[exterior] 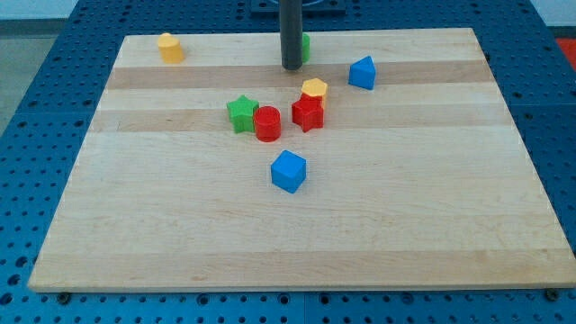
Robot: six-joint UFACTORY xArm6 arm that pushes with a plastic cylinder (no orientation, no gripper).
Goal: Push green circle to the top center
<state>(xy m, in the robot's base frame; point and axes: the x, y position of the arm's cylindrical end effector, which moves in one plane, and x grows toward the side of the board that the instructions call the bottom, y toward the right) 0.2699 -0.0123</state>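
Sitting near the surface's (504, 162) top centre, mostly hidden behind my tip (292, 67), the green circle (305, 46) looks light, rigid, slippery, best pushed centrally from below; no jaws exist.

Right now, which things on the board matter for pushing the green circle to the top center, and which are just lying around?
Part of the job:
green circle, mostly hidden behind the rod
my tip, just below and left of it

Just lying about:
green star
red cylinder
red star
yellow hexagon
yellow block
blue block
blue cube
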